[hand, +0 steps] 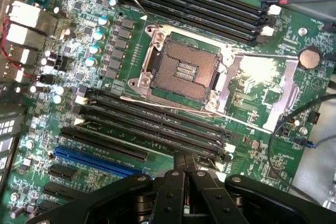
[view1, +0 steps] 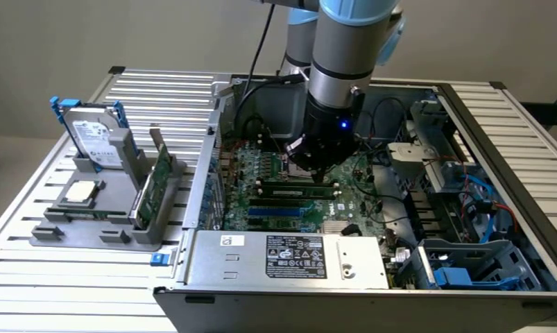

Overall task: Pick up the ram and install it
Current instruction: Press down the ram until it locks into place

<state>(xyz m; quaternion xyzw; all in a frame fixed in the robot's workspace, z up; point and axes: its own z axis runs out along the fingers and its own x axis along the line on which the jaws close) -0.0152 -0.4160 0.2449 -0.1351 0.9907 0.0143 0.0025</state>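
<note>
The ram [view1: 295, 186], a narrow green stick with dark chips, stands on edge in a slot of the motherboard [view1: 352, 201] inside the open computer case. My gripper [view1: 313, 172] hangs directly over it, close to its top edge; I cannot tell whether they touch. In the wrist view the gripper [hand: 185, 162] is shut, its black fingers pressed together with nothing between them, their tips above the row of long dark memory slots [hand: 157, 124] beside the bare CPU socket [hand: 184, 72].
A grey rack [view1: 93, 232] at the exterior view's left holds a silver hard drive with blue rails [view1: 95, 139], a processor [view1: 79, 193] and a green expansion card [view1: 158, 184]. The case's walls, power supply [view1: 292, 257], cables and drive cage [view1: 463, 267] crowd the motherboard.
</note>
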